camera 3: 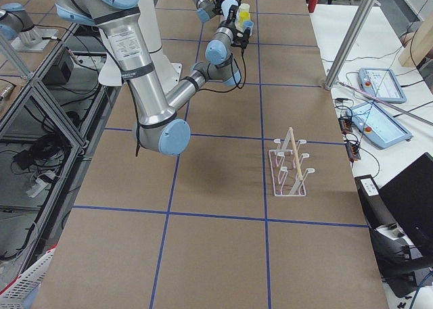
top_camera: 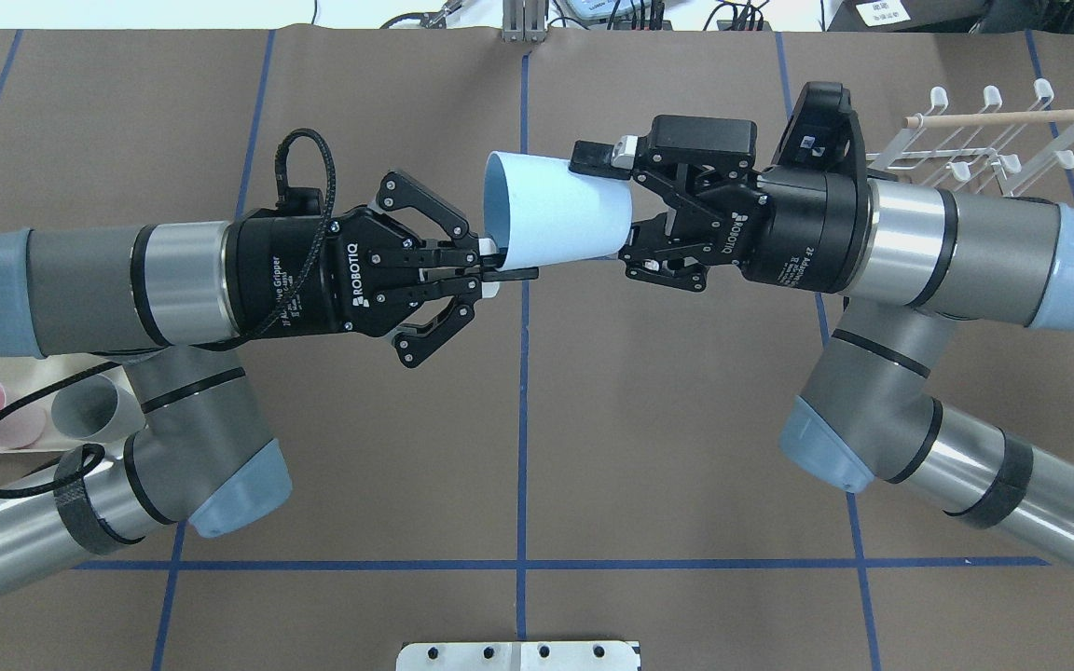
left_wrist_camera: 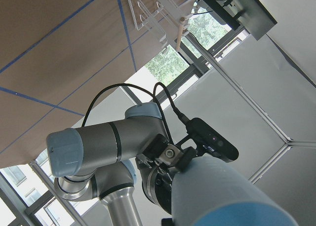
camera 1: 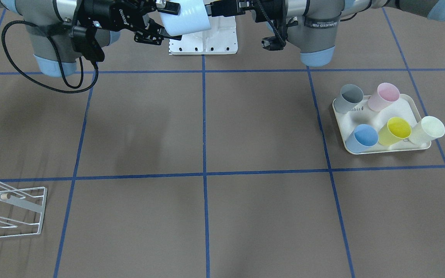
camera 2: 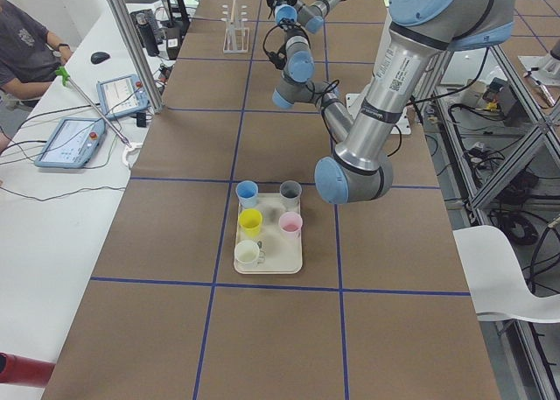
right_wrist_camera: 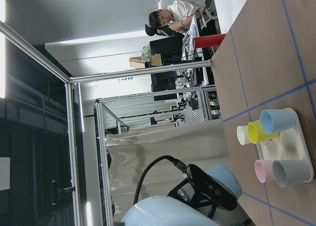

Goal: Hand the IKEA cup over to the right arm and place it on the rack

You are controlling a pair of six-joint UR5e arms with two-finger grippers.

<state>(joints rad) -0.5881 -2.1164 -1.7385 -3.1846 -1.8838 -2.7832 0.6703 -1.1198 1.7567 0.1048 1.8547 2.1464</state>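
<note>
A pale blue IKEA cup (top_camera: 560,210) lies on its side in the air between the two arms, mouth toward the left arm. My left gripper (top_camera: 500,270) is shut on the lower rim of the cup's mouth. The right arm's gripper (top_camera: 607,207) straddles the cup's base, one pad on its upper wall and one on its lower wall, closing on it. In the front-facing view the cup (camera 1: 185,19) hangs at the top, the right gripper (camera 1: 172,22) on its left and the left gripper (camera 1: 211,8) on its right. The white wire rack (top_camera: 984,149) stands behind the right arm.
A cream tray (camera 1: 411,106) with several coloured cups sits on the robot's left side. The rack (camera 1: 10,208) is on the table's right side. A white base plate (camera 1: 214,38) lies at the table's near edge. A person (camera 2: 26,41) sits beside the table with tablets.
</note>
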